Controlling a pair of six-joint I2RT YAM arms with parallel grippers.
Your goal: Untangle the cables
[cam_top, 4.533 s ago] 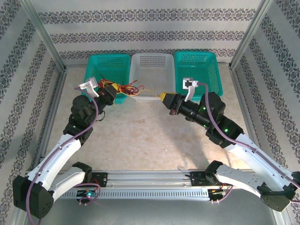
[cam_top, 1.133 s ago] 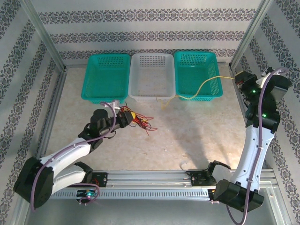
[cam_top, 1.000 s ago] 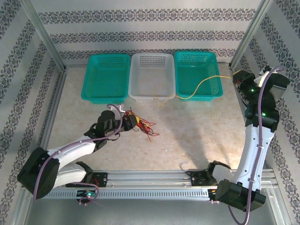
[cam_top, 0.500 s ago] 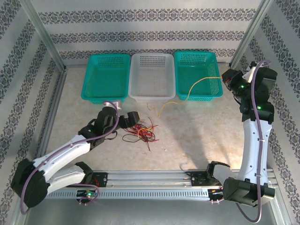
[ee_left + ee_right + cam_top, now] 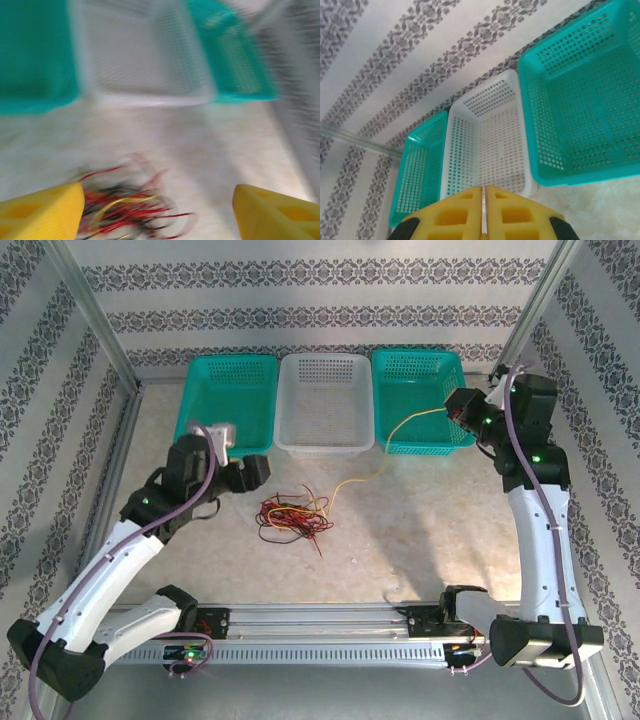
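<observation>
Our left tool [image 5: 256, 471] hangs released, yellow fingers [image 5: 40, 210] spread wide, over the tabletop [image 5: 420, 530] left of centre. Our right tool [image 5: 455, 405], clenched near the far right corner, grips the yellow cable [image 5: 400, 426]. It trails across the front rim of the right teal basket [image 5: 440, 447] down to the tangled red, black and yellow cables [image 5: 290, 520] lying mid-tabletop, near the left tool.

The left arm [image 5: 105, 565] and right arm [image 5: 540, 530]: white shells, black joints, green lights, a thick purple cable [image 5: 207, 475] each. The left tool [image 5: 157, 212] and right tool [image 5: 483, 212] have blocky yellow fingers [image 5: 40, 210].
</observation>
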